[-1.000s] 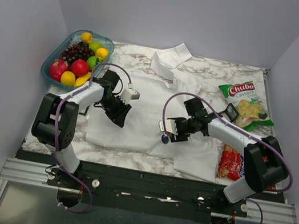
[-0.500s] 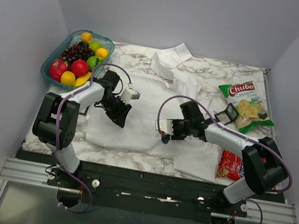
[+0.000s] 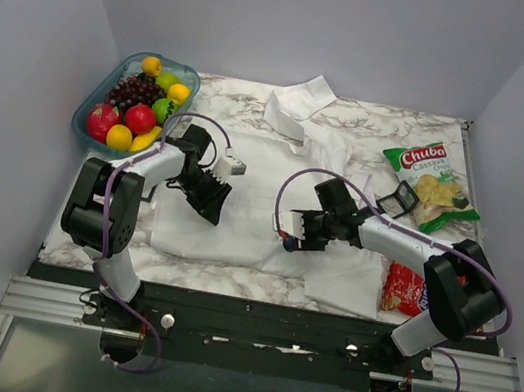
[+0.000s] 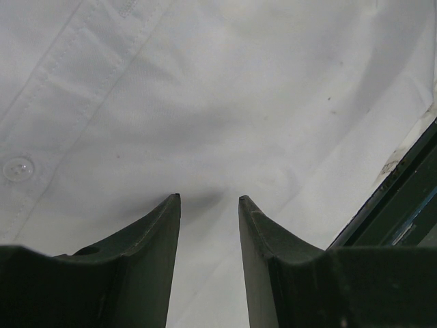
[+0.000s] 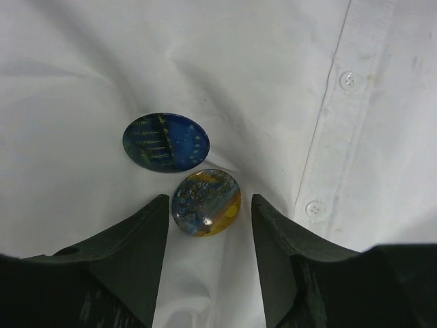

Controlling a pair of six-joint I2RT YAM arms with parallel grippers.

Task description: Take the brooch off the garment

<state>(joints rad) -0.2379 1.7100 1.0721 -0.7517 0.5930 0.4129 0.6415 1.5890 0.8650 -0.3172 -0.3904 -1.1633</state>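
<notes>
The white shirt (image 3: 253, 189) lies spread on the marble table. In the right wrist view two round pins sit on the cloth (image 5: 82, 68): a dark-blue brooch (image 5: 166, 142) and, touching it just below, a blue-and-yellow one (image 5: 206, 203). My right gripper (image 5: 208, 201) is open, its fingers on either side of the blue-and-yellow pin, next to the button placket. In the top view the pins show as one dark dot (image 3: 288, 244) by my right gripper (image 3: 298, 231). My left gripper (image 3: 210, 202) is open, its tips (image 4: 209, 199) resting on the shirt cloth (image 4: 239, 82).
A bowl of fruit (image 3: 136, 103) stands at the back left. A green Chuba bag (image 3: 428, 175), a small black square frame (image 3: 403, 198) and a red packet (image 3: 401, 287) lie at the right. The table's front edge (image 4: 410, 198) is close to my left gripper.
My right gripper has turned a little over the pins. My left arm has hardly moved.
</notes>
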